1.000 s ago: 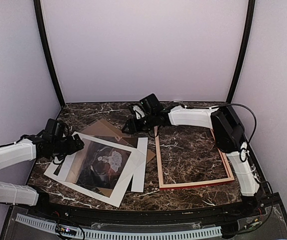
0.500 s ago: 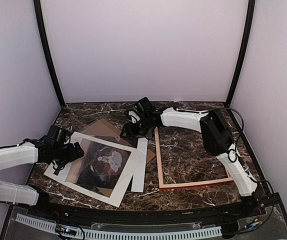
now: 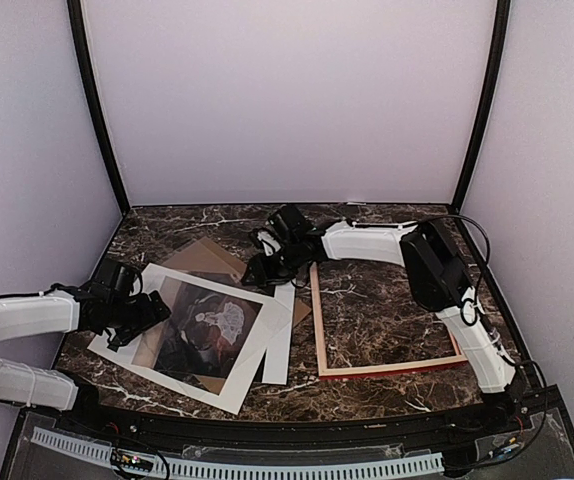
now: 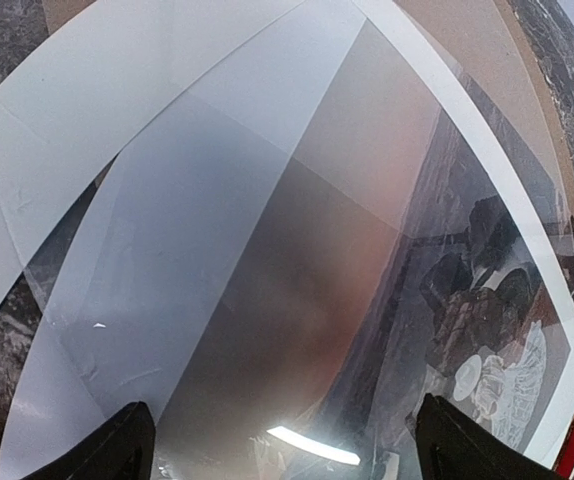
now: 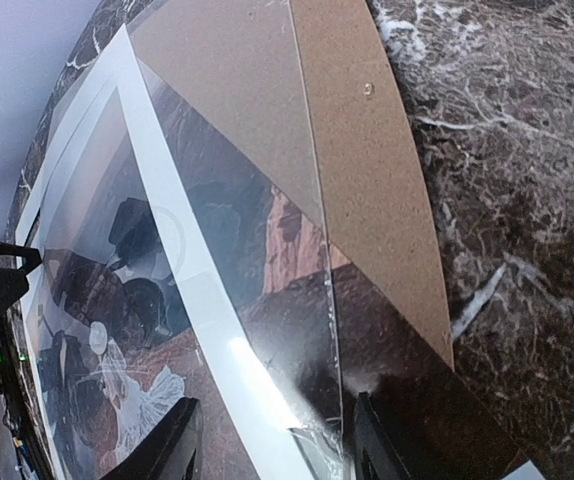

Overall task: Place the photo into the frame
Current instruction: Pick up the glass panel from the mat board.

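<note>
The photo (image 3: 207, 328), a dark picture with a white figure and white margins, lies tilted on a pile at the left of the table. It also shows in the left wrist view (image 4: 497, 370) and the right wrist view (image 5: 117, 380). The frame (image 3: 391, 368) lies flat to its right, with marble showing inside it. My left gripper (image 3: 153, 308) (image 4: 287, 462) hovers open and wide over the photo's left margin, where a clear pane covers it. At the pile's far right corner my right gripper (image 3: 258, 270) (image 5: 267, 450) has its jaws apart, straddling the pane's edge and a white margin.
A brown backing board (image 3: 205, 258) (image 5: 367, 150) lies under the pile at the back. A clear pane (image 5: 267, 270) rests on the photo. A white sheet's edge (image 3: 281, 335) sticks out on the pile's right, close to the frame's left rail. Dark posts and pale walls ring the table.
My right gripper has shifted nearer onto the pile's far corner, its jaws narrowing. The left gripper has slid slightly nearer along the photo's left edge.
</note>
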`<state>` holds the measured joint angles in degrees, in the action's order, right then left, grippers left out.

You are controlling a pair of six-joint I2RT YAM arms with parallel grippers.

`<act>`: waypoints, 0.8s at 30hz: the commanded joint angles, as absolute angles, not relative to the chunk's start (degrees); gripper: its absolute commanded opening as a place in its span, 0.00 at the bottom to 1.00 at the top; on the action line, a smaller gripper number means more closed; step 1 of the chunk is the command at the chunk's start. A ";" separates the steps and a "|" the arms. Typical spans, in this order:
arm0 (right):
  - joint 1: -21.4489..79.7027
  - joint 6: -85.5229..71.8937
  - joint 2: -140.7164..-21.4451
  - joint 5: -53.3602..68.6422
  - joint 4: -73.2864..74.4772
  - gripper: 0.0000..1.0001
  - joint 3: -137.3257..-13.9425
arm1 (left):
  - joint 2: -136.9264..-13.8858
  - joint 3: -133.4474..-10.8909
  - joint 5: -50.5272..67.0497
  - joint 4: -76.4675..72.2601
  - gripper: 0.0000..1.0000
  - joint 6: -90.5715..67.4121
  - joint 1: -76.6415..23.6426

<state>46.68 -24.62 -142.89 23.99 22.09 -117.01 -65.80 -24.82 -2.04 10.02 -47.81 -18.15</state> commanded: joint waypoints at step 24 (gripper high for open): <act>47.88 -28.75 -138.49 22.69 19.42 0.51 -106.36 | -58.04 -19.80 1.43 17.93 0.97 -52.57 -18.11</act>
<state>47.07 -27.83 -137.56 23.51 16.97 -106.96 -56.62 -21.26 -0.62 16.78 -51.94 -18.13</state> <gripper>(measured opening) 0.506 0.966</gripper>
